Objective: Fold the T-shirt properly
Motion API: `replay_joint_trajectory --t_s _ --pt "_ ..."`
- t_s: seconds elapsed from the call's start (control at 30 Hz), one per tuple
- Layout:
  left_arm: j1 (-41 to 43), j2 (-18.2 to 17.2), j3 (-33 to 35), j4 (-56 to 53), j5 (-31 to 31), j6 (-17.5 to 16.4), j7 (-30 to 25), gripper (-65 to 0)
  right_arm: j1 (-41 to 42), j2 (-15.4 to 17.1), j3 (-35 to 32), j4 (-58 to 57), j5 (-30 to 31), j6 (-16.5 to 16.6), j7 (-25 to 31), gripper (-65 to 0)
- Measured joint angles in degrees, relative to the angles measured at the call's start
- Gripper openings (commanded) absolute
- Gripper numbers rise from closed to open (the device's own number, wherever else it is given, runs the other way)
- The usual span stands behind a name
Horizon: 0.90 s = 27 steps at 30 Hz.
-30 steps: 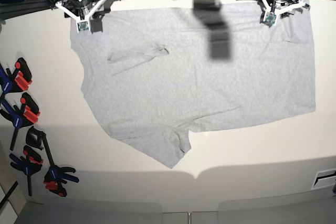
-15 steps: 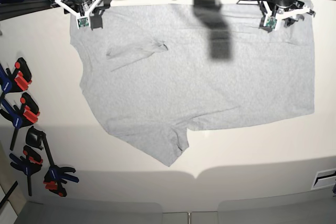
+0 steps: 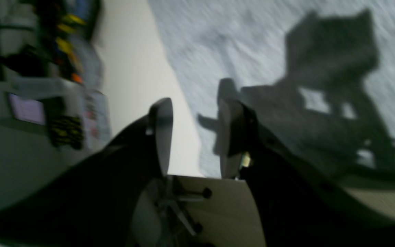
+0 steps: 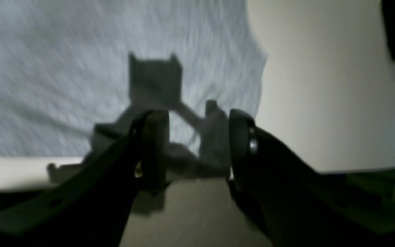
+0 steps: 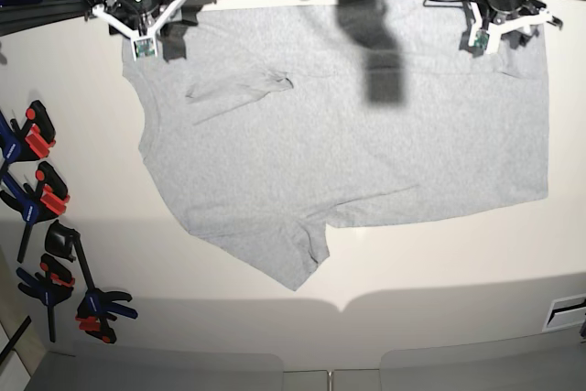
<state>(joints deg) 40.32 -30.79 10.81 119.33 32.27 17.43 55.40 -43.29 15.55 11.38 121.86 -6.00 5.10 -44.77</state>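
The tabletop (image 5: 439,272) is carrying the T-shirt (image 5: 348,135), which is lying spread flat across the middle, one sleeve pointing toward 6 o'clock. Clamps (image 5: 41,199) are lying at 9 o'clock. The right gripper (image 5: 142,43) is hovering at 11 o'clock, fingers (image 4: 154,147) apart, gripping nothing. The left gripper (image 5: 483,41) is hovering at 1 o'clock, fingers (image 3: 161,133) likewise apart

table (image 5: 439,263) bare beside T-shirt (image 5: 348,135) | clamps (image 5: 41,217) crowd one edge
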Motion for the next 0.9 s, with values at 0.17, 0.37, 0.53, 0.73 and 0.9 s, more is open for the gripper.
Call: replay_joint_trajectory --t_s 0.17,0.37,0.53,0.73,0.9 --pt "-4.8 0.0 0.0 0.0 -0.7 -3.6 0.1 -43.9 4.7 0.0 0.0 1.3 -4.7 0.0 2.0 -38.7" --pt "-17.6 -0.1 0.0 0.1 -2.6 -3.7 0.1 -43.8 11.8 0.1 0.0 1.6 -4.0 0.0 1.8 -38.7" --pt "-27.8 0.3 -4.7 -0.9 -21.1 -7.5 -4.0 -41.0 16.0 0.0 0.0 1.5 -4.0 1.3 -4.5 -36.9" --pt "-39.6 0.3 -17.3 -13.7 -41.7 -14.7 -9.8 -40.1 17.8 0.0 0.0 1.5 -3.4 1.6 -4.6 -35.7" --pt "-51.6 -2.0 -22.3 -36.4 -52.4 -23.9 -13.7 -40.1 17.6 0.0 0.0 1.5 -3.4 1.6 -4.6 -35.7"
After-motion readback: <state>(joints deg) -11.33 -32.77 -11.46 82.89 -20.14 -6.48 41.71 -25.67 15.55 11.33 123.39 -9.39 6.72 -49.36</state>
